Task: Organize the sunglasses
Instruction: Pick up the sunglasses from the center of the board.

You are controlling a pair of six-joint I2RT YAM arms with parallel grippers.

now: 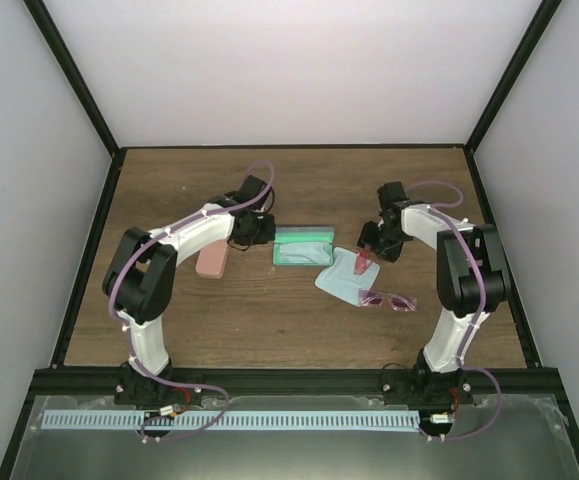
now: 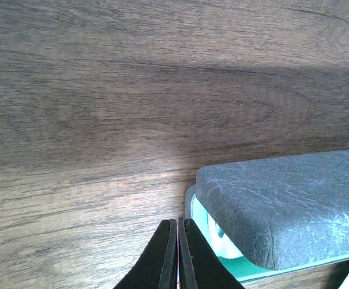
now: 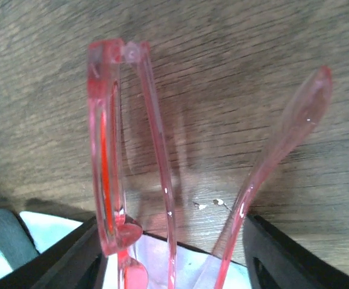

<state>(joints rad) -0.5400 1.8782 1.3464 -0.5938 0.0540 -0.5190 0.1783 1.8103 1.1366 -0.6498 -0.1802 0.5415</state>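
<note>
R gripper is closing around the red sunglasses w/ jaws set wide: 1 finger by the front frame, the other by the swung-out temple arm. The pair's 2nd arm lies nearly folded along the front. The pair stands on the table, front frame on edge, shadow on the table. In the top view it rests at centre-right, over the far corner of a pale blue cloth. The purple sunglasses lie flat on the table at the cloth's near-right edge; can't tell if touching.

L gripper has fingers pressed together, nothing between them, tips just beside the left end of the blue-grey case, teal inside showing. A pink case lies just left of it, beside the L forearm.
</note>
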